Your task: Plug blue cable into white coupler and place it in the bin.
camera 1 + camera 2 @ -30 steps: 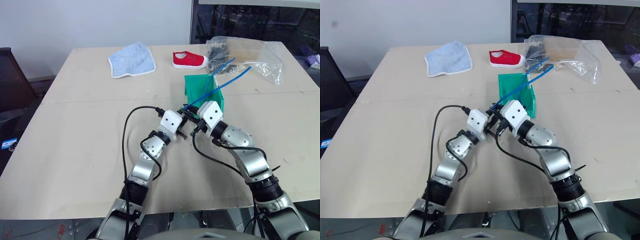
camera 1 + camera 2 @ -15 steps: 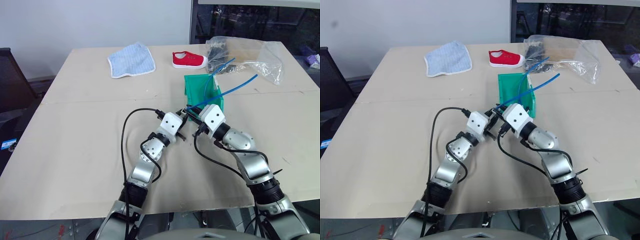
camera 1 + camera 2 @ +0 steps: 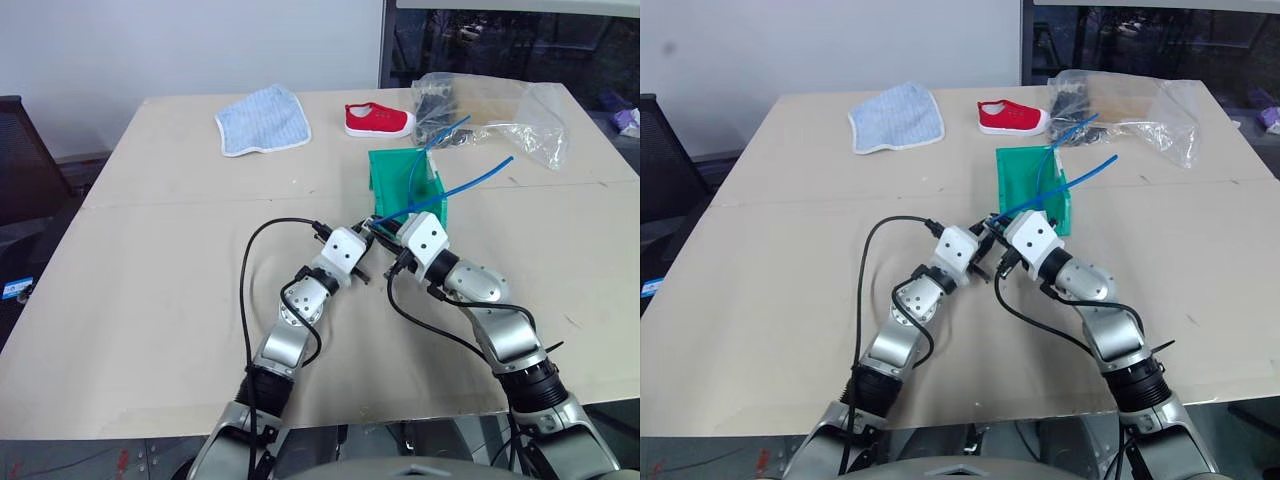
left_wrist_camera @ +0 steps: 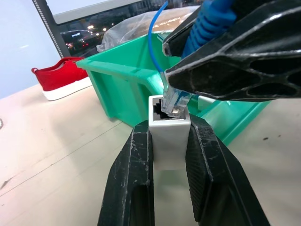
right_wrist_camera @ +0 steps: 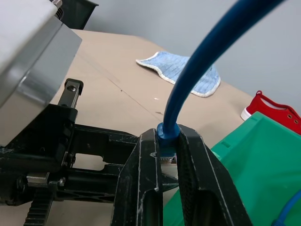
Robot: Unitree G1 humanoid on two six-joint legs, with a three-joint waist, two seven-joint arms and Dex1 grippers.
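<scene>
My left gripper [image 4: 169, 128] is shut on the white coupler [image 4: 169, 141], a small block held upright between its black fingers. The right gripper [image 5: 167, 141] is shut on the blue cable [image 5: 197, 75] just behind its clear plug [image 4: 172, 101]. The plug's tip sits in the mouth of the coupler's dark socket. Both grippers meet mid-table, just in front of the green bin [image 3: 395, 180]. From the right gripper [image 3: 386, 230] the cable [image 3: 470, 178] runs up and to the right over the bin. Another thin blue strand [image 3: 445, 135] rises from the bin.
At the table's far side lie a light-blue cloth [image 3: 263, 120], a red shoe [image 3: 379, 119] and a clear plastic bag [image 3: 500, 115]. A black chair [image 3: 25, 160] stands off the table's left edge. Black wrist leads [image 3: 250, 290] loop over the table near the arms.
The cable's free end has swung lower and to the right. The two grippers stay pressed together at the coupler, both still shut.
</scene>
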